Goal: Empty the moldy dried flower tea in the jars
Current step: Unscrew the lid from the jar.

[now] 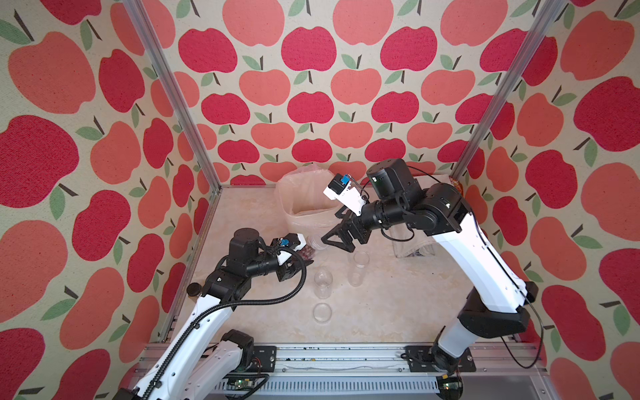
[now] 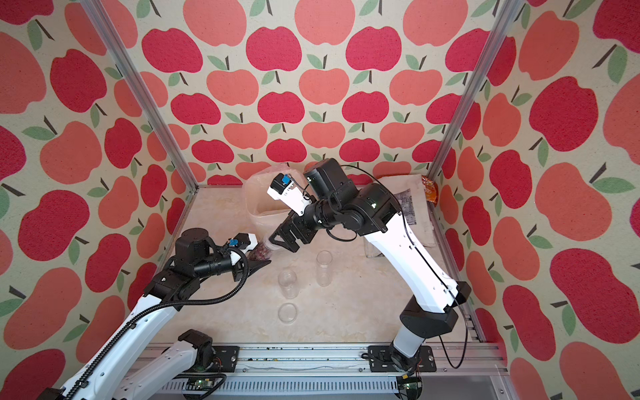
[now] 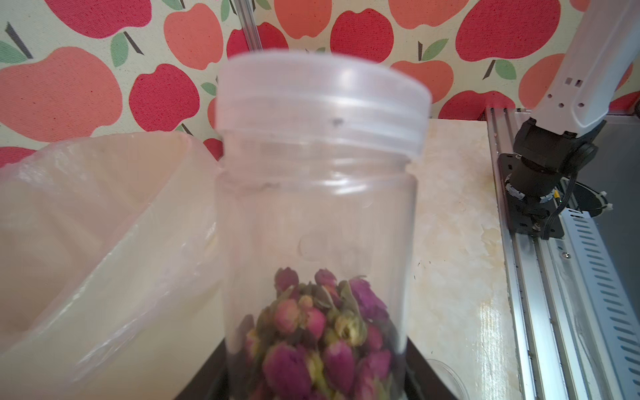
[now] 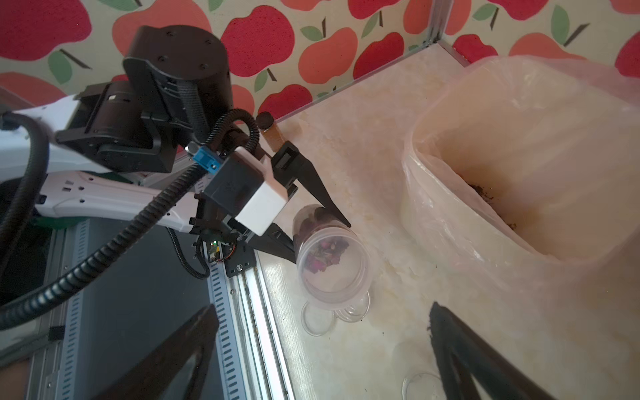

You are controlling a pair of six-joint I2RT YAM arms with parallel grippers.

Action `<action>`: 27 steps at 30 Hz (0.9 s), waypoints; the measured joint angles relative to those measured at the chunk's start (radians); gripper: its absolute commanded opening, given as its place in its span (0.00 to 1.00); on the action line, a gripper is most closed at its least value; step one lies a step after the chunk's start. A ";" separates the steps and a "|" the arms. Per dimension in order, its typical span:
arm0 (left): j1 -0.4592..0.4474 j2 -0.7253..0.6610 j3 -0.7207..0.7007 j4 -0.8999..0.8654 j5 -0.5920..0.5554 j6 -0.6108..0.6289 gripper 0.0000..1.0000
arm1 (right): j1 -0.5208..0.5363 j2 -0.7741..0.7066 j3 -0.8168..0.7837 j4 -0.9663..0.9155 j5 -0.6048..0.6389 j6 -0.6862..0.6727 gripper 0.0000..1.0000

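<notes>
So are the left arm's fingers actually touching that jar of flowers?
Touching. The right wrist view shows the left fingers pressed against opposite sides of the jar.

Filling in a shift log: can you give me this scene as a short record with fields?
left pincer: shut on jar, which is tilted
lid: on the held jar
tea: rosebuds at the jar's base end
right pincer: open, near the lid
empty jars: two, upright on table, lidless
loose lid: flat on table
bin: lined, at the back
</notes>
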 measured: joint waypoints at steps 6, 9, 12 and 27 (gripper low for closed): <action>0.000 -0.002 -0.001 0.030 -0.028 0.000 0.02 | -0.007 0.026 -0.082 0.025 0.005 0.188 0.99; -0.001 -0.002 -0.001 0.038 -0.034 0.000 0.02 | -0.007 0.059 -0.089 0.039 -0.004 0.232 0.98; -0.001 -0.002 -0.001 0.040 -0.036 0.000 0.02 | -0.007 0.080 -0.089 0.049 -0.012 0.259 0.91; -0.005 -0.002 -0.002 0.037 -0.066 0.000 0.02 | 0.008 0.137 -0.039 0.042 -0.077 0.261 0.29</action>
